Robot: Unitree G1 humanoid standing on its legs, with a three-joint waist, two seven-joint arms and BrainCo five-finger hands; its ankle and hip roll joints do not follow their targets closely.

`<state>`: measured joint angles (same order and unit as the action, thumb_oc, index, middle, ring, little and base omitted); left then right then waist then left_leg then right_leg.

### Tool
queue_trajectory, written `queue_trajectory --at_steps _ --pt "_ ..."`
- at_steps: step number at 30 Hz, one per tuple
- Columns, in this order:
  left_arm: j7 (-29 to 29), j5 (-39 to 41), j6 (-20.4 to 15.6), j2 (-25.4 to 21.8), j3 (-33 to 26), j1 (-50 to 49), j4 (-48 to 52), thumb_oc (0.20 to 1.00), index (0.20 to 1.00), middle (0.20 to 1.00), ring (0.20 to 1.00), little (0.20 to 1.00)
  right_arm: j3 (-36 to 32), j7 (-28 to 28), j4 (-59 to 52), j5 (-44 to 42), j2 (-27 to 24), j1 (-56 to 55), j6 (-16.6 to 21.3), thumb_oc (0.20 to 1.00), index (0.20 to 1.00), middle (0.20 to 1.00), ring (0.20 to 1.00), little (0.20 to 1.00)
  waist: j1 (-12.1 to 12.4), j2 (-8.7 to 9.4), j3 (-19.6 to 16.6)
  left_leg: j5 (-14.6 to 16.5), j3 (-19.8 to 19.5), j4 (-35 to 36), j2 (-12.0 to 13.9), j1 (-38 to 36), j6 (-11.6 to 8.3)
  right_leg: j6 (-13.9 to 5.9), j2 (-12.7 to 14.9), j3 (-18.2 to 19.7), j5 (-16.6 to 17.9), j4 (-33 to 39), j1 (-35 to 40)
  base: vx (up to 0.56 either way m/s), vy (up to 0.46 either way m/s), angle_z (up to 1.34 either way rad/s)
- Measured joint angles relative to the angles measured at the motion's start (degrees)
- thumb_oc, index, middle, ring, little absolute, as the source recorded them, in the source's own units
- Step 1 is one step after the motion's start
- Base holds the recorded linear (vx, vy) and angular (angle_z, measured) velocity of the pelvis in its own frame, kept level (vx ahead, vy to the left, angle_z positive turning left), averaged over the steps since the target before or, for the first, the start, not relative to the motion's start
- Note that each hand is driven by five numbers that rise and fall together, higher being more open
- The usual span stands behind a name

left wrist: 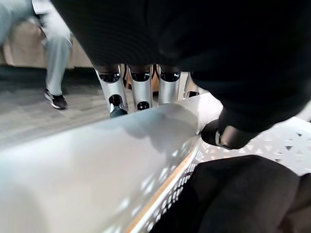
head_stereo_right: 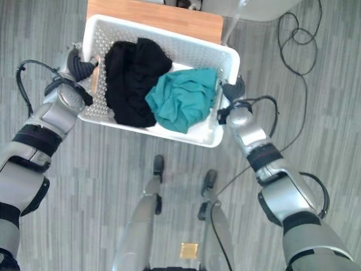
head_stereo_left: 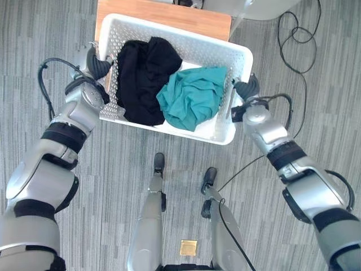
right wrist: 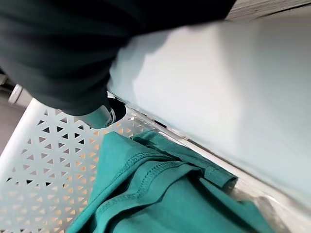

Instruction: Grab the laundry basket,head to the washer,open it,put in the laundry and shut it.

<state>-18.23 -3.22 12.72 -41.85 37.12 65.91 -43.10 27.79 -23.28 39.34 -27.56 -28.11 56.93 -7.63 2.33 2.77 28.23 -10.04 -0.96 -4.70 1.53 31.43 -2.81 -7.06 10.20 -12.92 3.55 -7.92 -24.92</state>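
A white perforated laundry basket (head_stereo_left: pixel 180 33) is held in front of me, its far end over a wooden table. Inside lie a black garment (head_stereo_left: pixel 141 73) on the left and a teal garment (head_stereo_left: pixel 194 96) on the right. My left hand (head_stereo_left: pixel 96 65) grips the basket's left rim: its fingers (left wrist: pixel 141 87) reach down the outside and its thumb (left wrist: pixel 228 136) hooks inside, above the black garment (left wrist: pixel 243 194). My right hand (head_stereo_left: pixel 245 90) clamps the right rim (right wrist: pixel 233 97), thumb (right wrist: pixel 104 114) inside by the teal garment (right wrist: pixel 160 194).
The wooden table (head_stereo_left: pixel 169 17) stands just beyond the basket, with a pale grey unit (head_stereo_left: pixel 254 7) behind it at the back right. A person's legs (left wrist: pixel 56 43) stand past the basket's left side. Grey striped carpet lies all around.
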Motion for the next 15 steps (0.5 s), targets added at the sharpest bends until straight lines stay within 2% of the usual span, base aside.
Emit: queue_trajectory --at_steps 4,5,7,8,9,12,14,15 --pt "1.8 0.1 -2.2 -0.3 -0.3 -5.5 5.4 0.2 0.2 0.2 0.2 0.2 -2.5 3.3 -3.9 -0.9 -2.9 -7.0 -0.2 0.2 0.2 0.2 0.2 0.2 -0.4 0.57 0.8 0.4 0.6 0.9 -0.3 -7.6 0.61 -0.38 0.6 0.7 -0.6 -0.2 6.7 0.08 0.089 -0.04" --pt "2.3 0.5 -2.3 0.0 -0.7 -6.7 6.5 0.2 0.2 0.2 0.2 0.2 -3.1 4.0 -4.8 -1.0 -3.8 -8.6 -0.3 0.2 0.2 0.2 0.2 0.2 -0.8 0.77 1.0 1.3 1.1 1.0 -0.4 -9.8 1.36 -0.63 0.9 1.1 -1.2 -0.4 8.8 0.1 0.143 -0.09" --pt "3.4 0.5 -3.4 0.4 -0.8 -9.4 9.4 0.2 0.2 0.2 0.2 0.2 -6.1 5.7 -7.8 -1.0 -5.7 -12.9 -0.4 0.2 0.2 0.2 0.2 0.2 -1.3 1.45 -0.2 2.0 1.7 0.8 -1.2 -13.9 1.57 -1.23 1.7 1.6 -1.7 -0.4 12.5 0.11 0.132 -0.07" --pt "4.1 0.5 -4.3 0.9 -0.9 -11.3 11.9 0.2 0.2 0.2 0.2 0.2 -8.6 7.1 -10.1 -0.9 -6.9 -16.7 -0.3 0.2 0.2 0.2 0.2 0.2 -1.8 1.77 -1.2 2.6 1.7 1.1 -1.6 -16.3 1.93 -1.84 2.1 1.8 -2.2 -0.7 14.6 0.12 0.156 -0.11" --pt "4.4 0.4 -5.1 2.5 -1.5 -13.6 13.9 0.2 0.2 0.2 0.2 0.2 -10.1 7.4 -11.8 -1.0 -8.3 -20.7 -0.2 0.2 0.2 0.2 0.2 0.2 -3.0 2.66 -5.6 3.7 2.2 0.8 -2.0 -16.6 2.21 -2.29 2.6 3.0 -3.2 -0.6 14.8 0.08 0.144 -0.15" --pt "6.1 0.4 -5.0 7.1 -2.1 -14.2 14.1 0.2 0.2 0.2 0.2 0.2 -16.3 10.1 -13.7 -1.0 -10.4 -25.5 -0.2 0.2 0.2 0.2 0.2 0.2 -3.5 2.8 -7.0 4.5 4.3 0.9 -2.4 -20.4 3.1 -2.56 3.2 4.9 -3.0 -0.7 17.2 0.06 0.09 -0.3" --pt "7.1 0.2 -5.2 10.2 -2.0 -15.6 13.9 0.2 0.2 0.2 0.2 0.2 -17.7 10.5 -13.8 -1.0 -11.3 -29.3 0.0 0.2 0.2 0.2 0.2 0.2 -5.5 2.51 -11.3 4.9 4.9 1.1 -2.7 -20.4 3.2 -3.27 3.5 5.6 -3.1 0.0 17.2 0.06 0.065 -0.18" --pt "7.7 -0.1 -5.1 12.1 -1.9 -15.6 13.8 0.2 0.2 0.2 0.2 0.2 -20.8 11.3 -14.6 -1.0 -11.7 -32.3 0.1 0.2 0.2 0.2 0.2 0.2 -6.7 2.48 -12.1 5.0 5.4 1.4 -2.8 -21.8 3.39 -3.42 3.6 6.1 -3.0 0.4 18.3 0.05 0.071 -0.16"
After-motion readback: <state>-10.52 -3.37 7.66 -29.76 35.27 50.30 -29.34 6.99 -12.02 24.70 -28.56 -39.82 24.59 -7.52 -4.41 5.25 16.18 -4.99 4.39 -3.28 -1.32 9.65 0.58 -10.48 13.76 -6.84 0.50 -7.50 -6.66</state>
